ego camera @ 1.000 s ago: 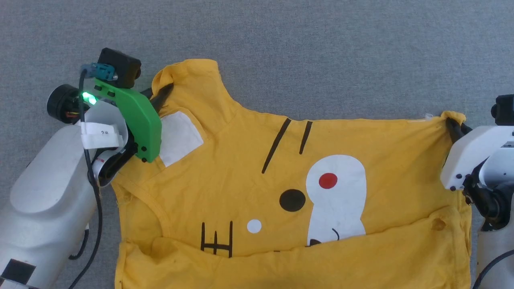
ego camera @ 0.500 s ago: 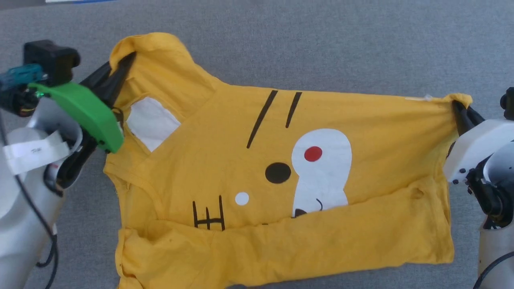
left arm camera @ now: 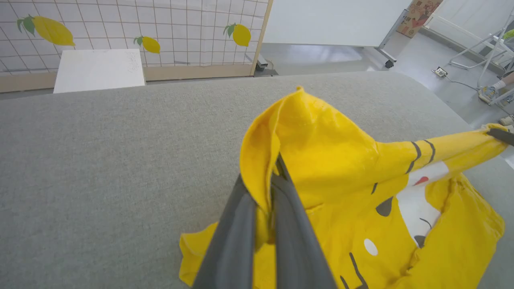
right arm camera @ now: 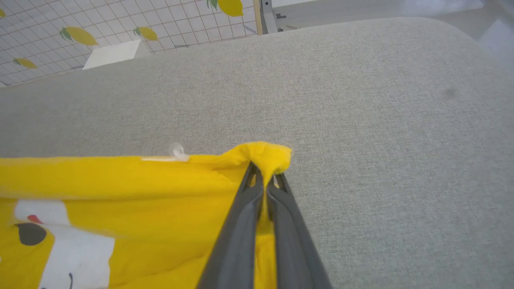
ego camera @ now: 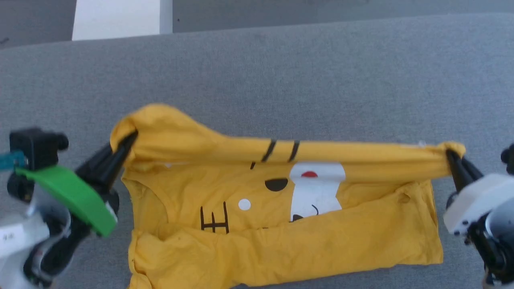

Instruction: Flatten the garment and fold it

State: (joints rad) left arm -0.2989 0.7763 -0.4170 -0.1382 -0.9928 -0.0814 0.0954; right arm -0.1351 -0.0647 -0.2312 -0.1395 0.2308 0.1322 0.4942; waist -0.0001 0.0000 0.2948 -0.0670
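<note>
A grey fabric-covered desk (left arm camera: 100, 160) is spreading wide under soft daylight. Behind it a white gridded partition (left arm camera: 120, 24) printed with lemons is standing, with a white slab (left arm camera: 99, 75) leaning at its foot. Farther right a pale board (left arm camera: 333, 20) is sitting on a wheeled stand. The glossy grey floor (left arm camera: 321, 56) is catching light, and a cable (left arm camera: 457, 82) is trailing across it.

Legible text: none. White tag (ego camera: 12, 237), near left: small dark marks, too blurred to read. Cardboard box (left arm camera: 419, 16), far right: print illegible.
</note>
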